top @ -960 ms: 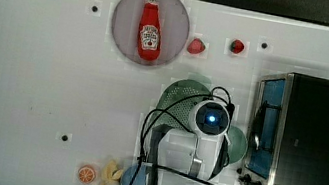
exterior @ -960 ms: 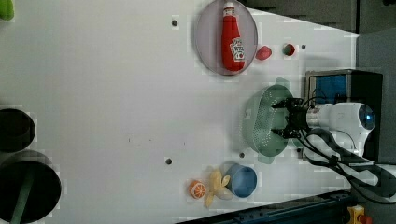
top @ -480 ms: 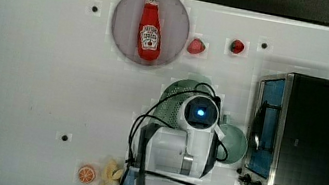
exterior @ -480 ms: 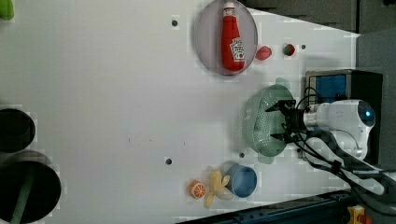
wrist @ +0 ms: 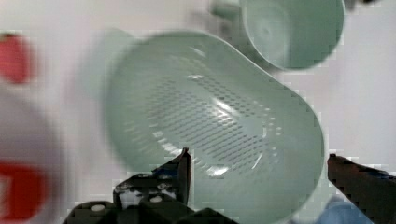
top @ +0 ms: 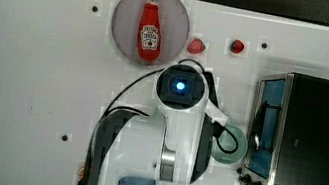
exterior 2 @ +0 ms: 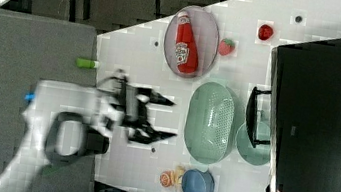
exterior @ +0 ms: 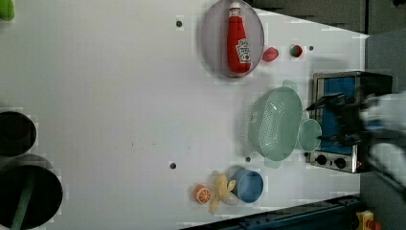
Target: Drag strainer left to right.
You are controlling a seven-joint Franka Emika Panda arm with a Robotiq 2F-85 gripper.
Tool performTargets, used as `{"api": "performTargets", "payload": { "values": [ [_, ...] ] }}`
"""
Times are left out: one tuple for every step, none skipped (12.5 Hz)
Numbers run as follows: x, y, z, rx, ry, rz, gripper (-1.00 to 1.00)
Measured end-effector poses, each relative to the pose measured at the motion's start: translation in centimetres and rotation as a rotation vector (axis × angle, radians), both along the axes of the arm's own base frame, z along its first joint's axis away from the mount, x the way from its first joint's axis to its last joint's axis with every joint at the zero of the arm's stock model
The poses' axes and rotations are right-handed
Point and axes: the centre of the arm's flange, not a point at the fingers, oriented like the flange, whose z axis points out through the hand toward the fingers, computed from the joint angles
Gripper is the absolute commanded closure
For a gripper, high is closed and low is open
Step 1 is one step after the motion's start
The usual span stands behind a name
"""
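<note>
one strainer, jaws wide and empty

the strainer (exterior: 276,123) sits on the desk (exterior: 119,96) touching the mint cup (exterior: 310,135), just beside the toaster oven (exterior: 342,120). gripper (exterior 2: 155,116) hangs open, apart from it. a careless drag could shove the cup into the oven.
</note>
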Motion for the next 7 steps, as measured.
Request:
{"api": "performTargets", "payload": {
  "values": [
    [0.7, 0.5, 4.7, 0.030, -0.050, 0.032, -1.00],
    [1.0, 0.8, 9.2, 0.053, -0.093, 0.074, -1.00],
    [0.4, 1.1, 13.2, 0.091, -0.122, 0.093, -1.00],
    [-0.8, 0.8, 16.6, 0.090, -0.142, 0.123, -1.00],
    [-2.3, 0.5, 19.0, 0.087, -0.161, 0.149, -1.00],
    [-3.6, 0.3, 20.9, 0.101, -0.159, 0.174, -1.00],
    [-4.7, 0.0, 21.8, 0.128, -0.135, 0.199, -1.00]
  ]
}}
